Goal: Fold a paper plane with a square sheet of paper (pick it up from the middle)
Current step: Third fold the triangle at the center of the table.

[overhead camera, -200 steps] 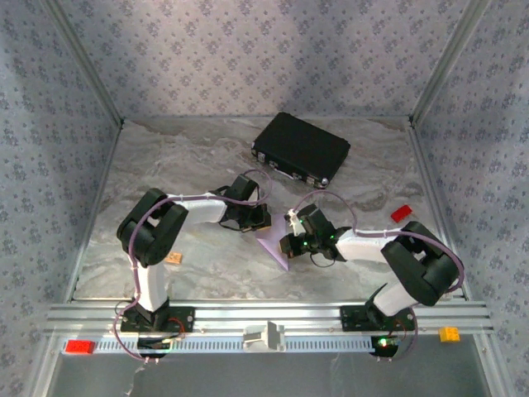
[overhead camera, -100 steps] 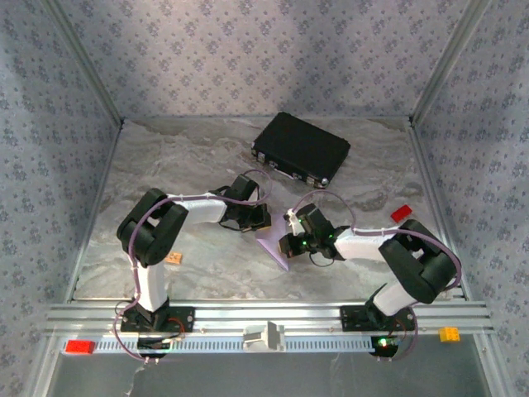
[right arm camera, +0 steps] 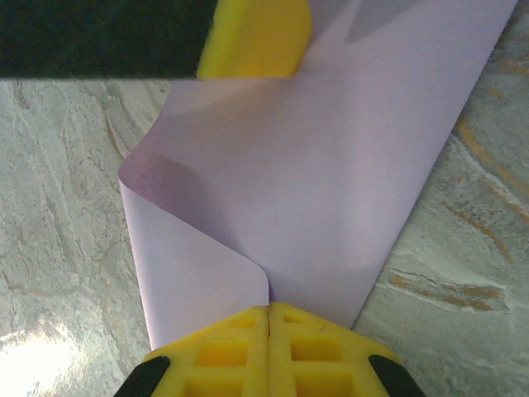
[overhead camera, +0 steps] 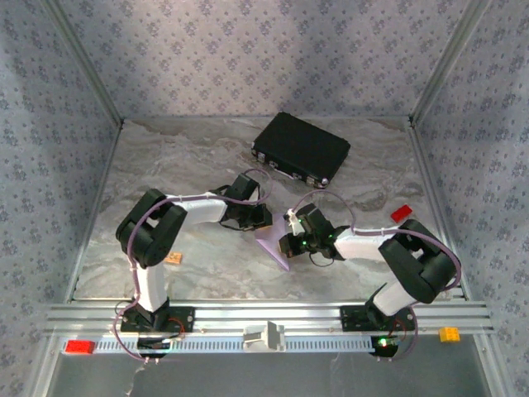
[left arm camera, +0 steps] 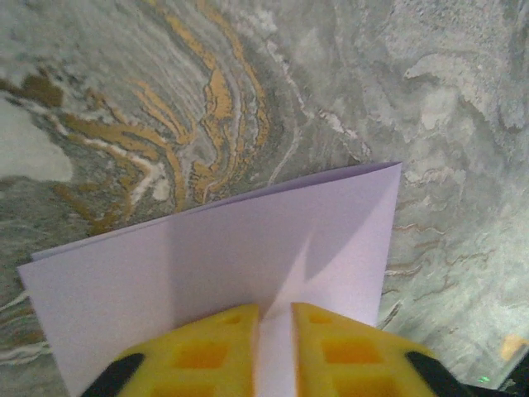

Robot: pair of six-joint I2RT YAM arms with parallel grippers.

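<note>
Pale lilac square sheet of paper, partly folded, lies mid-table on the grey marbled tabletop, between the two arms. Right gripper: yellow fingers pressed together, pinching the sheet where one layer curls over. Left gripper: fingers narrowly parted at the opposite edge, with paper showing in the gap.

No writing, label, brand, number or sign can be read anywhere; the paper shows plain, unmarked lilac.
</note>
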